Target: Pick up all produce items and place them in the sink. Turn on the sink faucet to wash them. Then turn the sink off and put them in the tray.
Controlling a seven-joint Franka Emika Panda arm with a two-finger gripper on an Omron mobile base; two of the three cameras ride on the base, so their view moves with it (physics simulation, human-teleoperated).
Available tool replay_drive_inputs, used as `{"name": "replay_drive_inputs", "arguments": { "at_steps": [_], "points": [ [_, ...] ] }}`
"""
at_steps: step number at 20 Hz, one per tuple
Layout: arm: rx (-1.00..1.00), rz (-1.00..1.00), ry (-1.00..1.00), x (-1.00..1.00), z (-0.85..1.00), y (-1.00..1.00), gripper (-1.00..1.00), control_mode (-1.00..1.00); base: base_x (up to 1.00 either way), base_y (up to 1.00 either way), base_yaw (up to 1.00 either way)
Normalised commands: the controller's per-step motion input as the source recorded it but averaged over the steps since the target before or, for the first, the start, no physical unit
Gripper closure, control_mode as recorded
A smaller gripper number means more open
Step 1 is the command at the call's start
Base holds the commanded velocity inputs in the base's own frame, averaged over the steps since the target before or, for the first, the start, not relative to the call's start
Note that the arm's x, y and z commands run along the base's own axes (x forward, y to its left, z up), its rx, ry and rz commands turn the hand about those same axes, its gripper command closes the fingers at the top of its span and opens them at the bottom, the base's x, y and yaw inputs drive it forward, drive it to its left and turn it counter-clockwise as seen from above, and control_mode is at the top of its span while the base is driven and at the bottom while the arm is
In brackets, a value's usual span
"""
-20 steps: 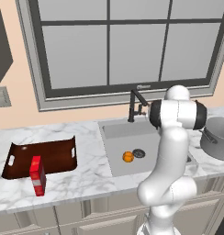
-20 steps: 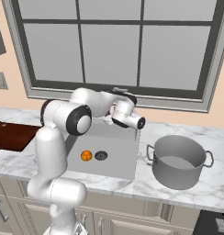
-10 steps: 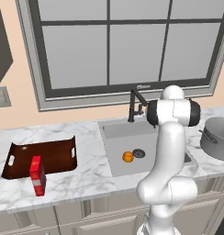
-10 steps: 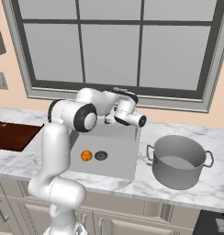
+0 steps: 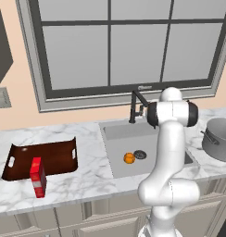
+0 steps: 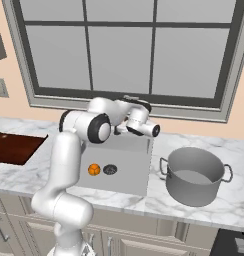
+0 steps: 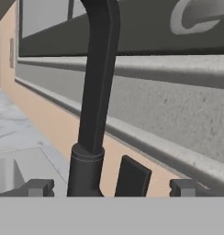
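Note:
The orange fruit (image 5: 128, 158) (image 6: 94, 169) lies on the floor of the grey sink (image 5: 118, 135) (image 6: 130, 162), just left of the round drain (image 5: 140, 154). The black sink faucet (image 5: 135, 107) (image 7: 98, 101) stands at the sink's back edge. My gripper (image 7: 111, 187) is open and level with the faucet's base. Its fingertips (image 7: 38, 187) stand wide on either side of the base and the small side handle (image 7: 132, 176), touching neither. No water shows. The brown tray (image 5: 43, 159) (image 6: 14, 147) sits on the counter left of the sink.
A red box (image 5: 37, 177) stands at the tray's front edge. A large grey pot (image 5: 219, 139) (image 6: 196, 175) sits on the marble counter right of the sink. The window sill and wall run right behind the faucet.
The arm has swung its hand closer to the faucet at the back of the sink. The jaws stay open. The orange fruit has not moved.

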Motion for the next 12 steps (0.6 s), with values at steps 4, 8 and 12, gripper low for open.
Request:
{"name": "replay_drive_inputs", "arguments": {
  "at_steps": [4, 8, 12],
  "points": [
    [0.0, 0.01, 0.0, 0.3, -0.1, 0.0, -1.0, -1.0, 0.0, 0.0, 0.0],
    [0.0, 0.01, 0.0, 0.28, -0.13, 0.0, -1.0, -1.0, 0.0, 0.0, 0.0],
    [0.0, 0.0, 0.0, 0.3, -0.12, 0.01, -1.0, -1.0, 0.0, 0.0, 0.0]
  ]
}}
